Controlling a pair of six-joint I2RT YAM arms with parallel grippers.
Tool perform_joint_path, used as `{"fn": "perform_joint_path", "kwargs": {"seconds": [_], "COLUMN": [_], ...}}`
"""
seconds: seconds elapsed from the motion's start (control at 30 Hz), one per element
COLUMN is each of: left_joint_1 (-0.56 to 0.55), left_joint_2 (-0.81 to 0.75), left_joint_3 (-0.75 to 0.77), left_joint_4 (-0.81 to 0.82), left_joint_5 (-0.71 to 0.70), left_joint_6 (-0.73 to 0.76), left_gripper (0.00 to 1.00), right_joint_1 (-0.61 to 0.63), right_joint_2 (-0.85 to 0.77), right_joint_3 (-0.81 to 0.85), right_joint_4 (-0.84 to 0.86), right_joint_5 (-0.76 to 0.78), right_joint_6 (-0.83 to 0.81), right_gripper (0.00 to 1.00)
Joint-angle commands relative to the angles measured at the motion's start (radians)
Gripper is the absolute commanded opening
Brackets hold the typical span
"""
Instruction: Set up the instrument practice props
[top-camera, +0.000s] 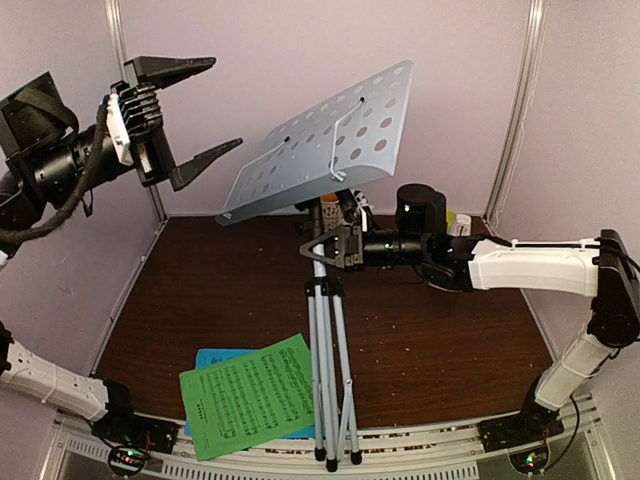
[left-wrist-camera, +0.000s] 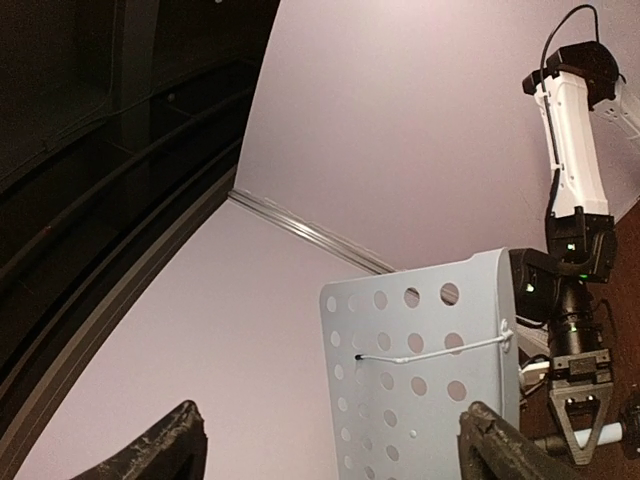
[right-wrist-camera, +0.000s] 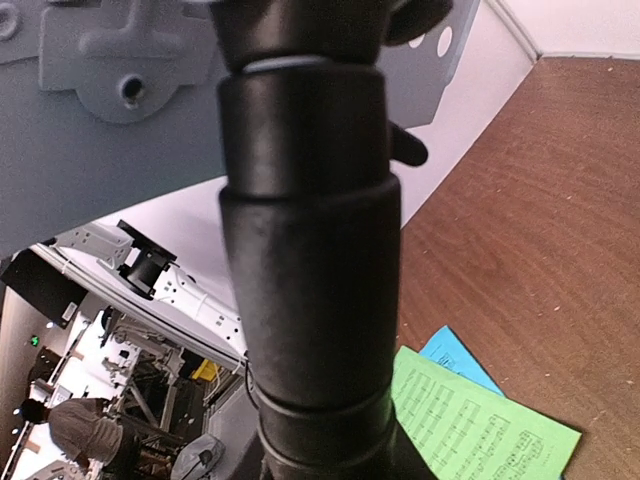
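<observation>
Stand one; green sheet one; blue sheet one.

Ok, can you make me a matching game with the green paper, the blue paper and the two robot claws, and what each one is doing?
Things:
1. green sheet
2. blue sheet
3. left gripper
4. right gripper

States:
A. wide open, up in the air, holding nothing
B. closed on the pole of the music stand
C. lying on top of another sheet
D. mostly hidden under another sheet

Pairs: 1-C, 2-D, 3-A, 4-B
</observation>
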Motion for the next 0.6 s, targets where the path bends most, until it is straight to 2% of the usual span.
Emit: {"fn": "perform_joint_path", "kwargs": {"seconds": [0.0,0.23,0.33,0.57], "left_joint_1": [-0.004,0.007,0.041,0.145], "left_joint_2": [-0.045,-0.112,-0.117,-0.097], "left_joint_3": [-0.085,-0.231,-0.267,-0.351], "left_joint_4": [0.13,0.269,0.277,0.267], "left_joint_5": [-0.044,-0.23,-0.286,-0.286], "left_joint_6": [-0.109,-0.288,-0.406,-0.648], "left_gripper": [0.9,0.95,0.98,0.98], "right_joint_1": [-0.038,-0.091,-0.109,-0.122], "right_joint_2": [-0.19,-0.257,-0.281,-0.294], "right_joint_3": [0.176,0.207,0.21,0.206], "right_joint_4": [0.184,0.142,0.14,0.211], "right_joint_5": [0.056,0.155,0.215,0.324], "right_joint_6": [-0.099,-0.193,-0.247,-0.317], "right_gripper": [0.0,0.0,0.0,0.0]}}
